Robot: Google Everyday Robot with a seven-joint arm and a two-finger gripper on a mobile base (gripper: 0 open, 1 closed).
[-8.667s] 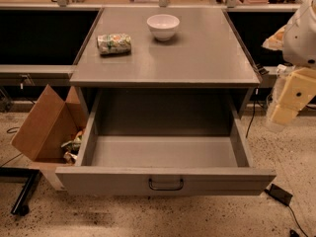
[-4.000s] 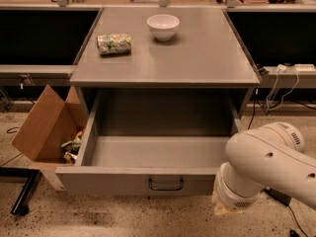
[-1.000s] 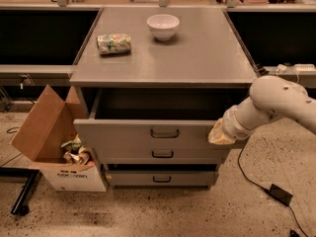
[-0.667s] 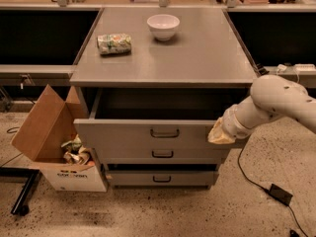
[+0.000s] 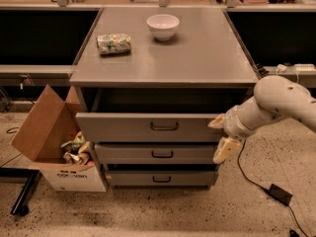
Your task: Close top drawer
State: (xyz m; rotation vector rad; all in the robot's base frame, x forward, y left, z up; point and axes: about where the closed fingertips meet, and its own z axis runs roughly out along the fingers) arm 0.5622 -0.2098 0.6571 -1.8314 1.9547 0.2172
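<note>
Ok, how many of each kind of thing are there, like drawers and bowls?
Drawers: 3, the top drawer, middle drawer, bottom drawer
Bowls: 1, the bowl
Cans: 1, the can
Cardboard boxes: 1, the cardboard box
Grippers: 1, the gripper, open, by the top drawer's right end
Total: 7

Cream end effector [image 5: 220, 137] beside the grey top drawer [image 5: 113, 128]; white bowl [image 5: 163, 26], brown box [image 5: 38, 128].
</note>
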